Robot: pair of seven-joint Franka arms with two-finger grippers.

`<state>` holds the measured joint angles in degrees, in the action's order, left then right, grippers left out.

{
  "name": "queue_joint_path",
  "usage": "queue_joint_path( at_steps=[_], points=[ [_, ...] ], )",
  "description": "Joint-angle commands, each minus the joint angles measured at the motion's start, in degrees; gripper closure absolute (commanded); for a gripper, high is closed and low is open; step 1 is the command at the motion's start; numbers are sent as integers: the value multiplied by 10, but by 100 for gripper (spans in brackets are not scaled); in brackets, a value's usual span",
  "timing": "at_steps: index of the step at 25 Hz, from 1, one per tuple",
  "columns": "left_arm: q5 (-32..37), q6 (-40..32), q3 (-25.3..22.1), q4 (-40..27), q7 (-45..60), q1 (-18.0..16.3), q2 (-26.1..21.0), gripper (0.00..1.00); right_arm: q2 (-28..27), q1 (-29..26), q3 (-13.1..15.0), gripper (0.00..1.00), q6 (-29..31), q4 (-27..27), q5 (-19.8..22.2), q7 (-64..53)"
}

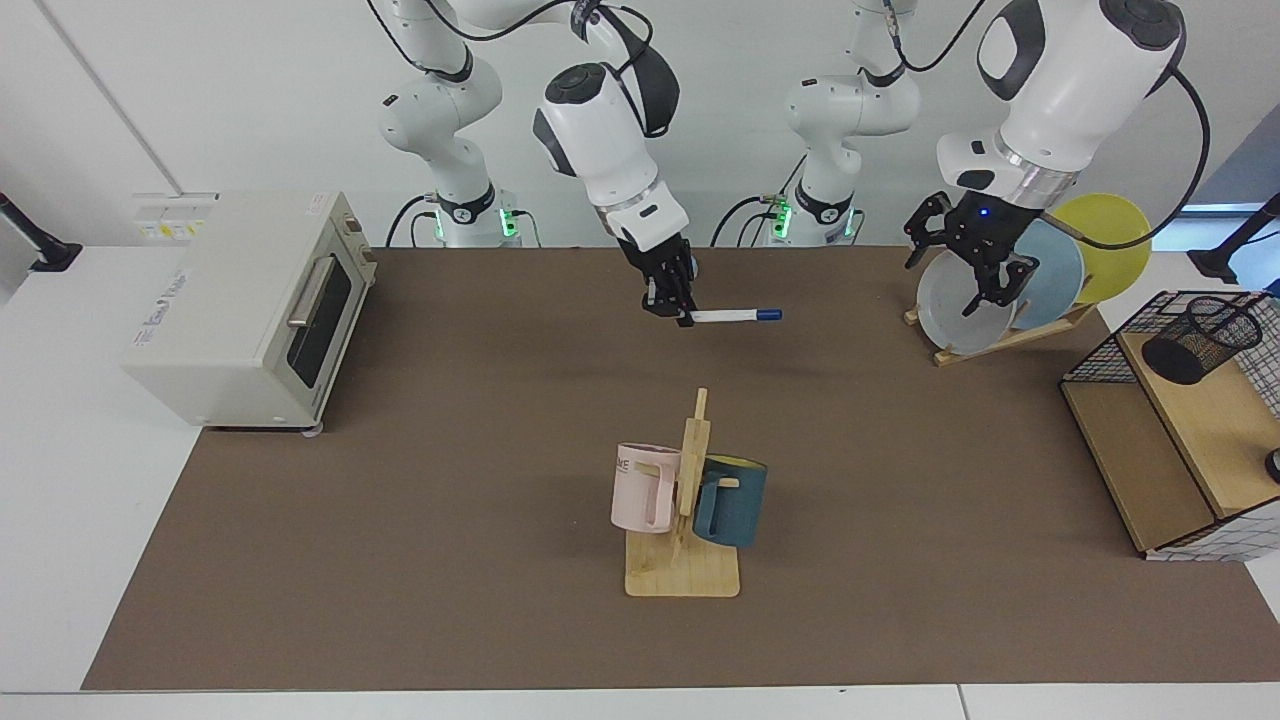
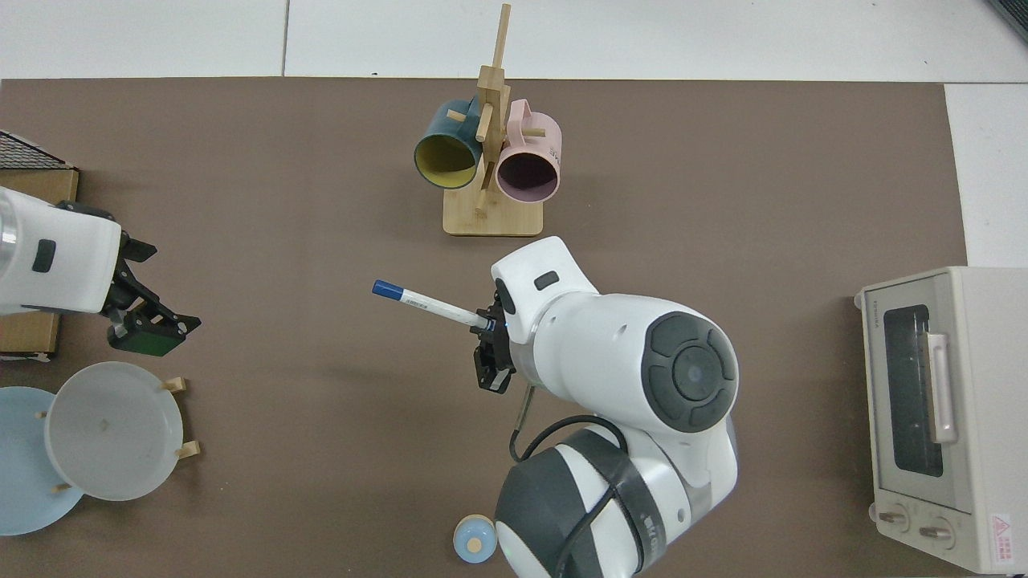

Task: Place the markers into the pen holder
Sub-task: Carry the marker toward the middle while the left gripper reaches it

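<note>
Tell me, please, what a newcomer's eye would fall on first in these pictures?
Probably the right gripper, mid-table, holding the marker level above the mat by its tail, blue cap toward the left gripper, which hangs open by the plate rack. The pen holder waits on the shelf basket at the far side.

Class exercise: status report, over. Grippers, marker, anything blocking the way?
Right gripper shut on marker, held level above mid-table. Left gripper open, by the plate rack. Pen holder on the basket shelf, no marker in it. Nothing in between.
</note>
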<state>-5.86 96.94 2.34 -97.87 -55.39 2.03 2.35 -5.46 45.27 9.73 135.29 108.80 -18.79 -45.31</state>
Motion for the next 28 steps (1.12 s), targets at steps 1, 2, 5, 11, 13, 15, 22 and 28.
queue_joint_path(
  at_steps=[1, 2, 5, 11, 13, 15, 22, 28],
  points=[
    [-12, 44, 1, -13, -127, 12, 5, 0, -18, 25, 6, 100, -13, -31, -12, 50],
    [-11, 54, 1, -13, -157, 15, 4, 0, -18, 31, 6, 100, -13, -31, -10, 61],
    [-11, 91, 9, -9, -256, 23, -7, 0, -18, 50, 6, 100, -11, -32, -7, 94],
    [-4, 103, 46, -2, -360, 35, -10, 0, -18, 79, 5, 100, -6, -48, -2, 164],
    [-4, 103, 52, -3, -382, 35, -12, 0, -18, 87, 6, 100, -6, -48, -2, 185],
    [-5, 103, 53, -5, -412, 35, -16, 0, -18, 90, 5, 100, -6, -48, -2, 202],
    [-9, 53, 79, -7, -448, 36, -14, 0, -18, 92, 5, 100, -6, -48, -2, 210],
    [0, 9, 79, -5, -488, 35, -9, 0, -18, 92, 5, 100, -6, -48, -1, 210]
  ],
)
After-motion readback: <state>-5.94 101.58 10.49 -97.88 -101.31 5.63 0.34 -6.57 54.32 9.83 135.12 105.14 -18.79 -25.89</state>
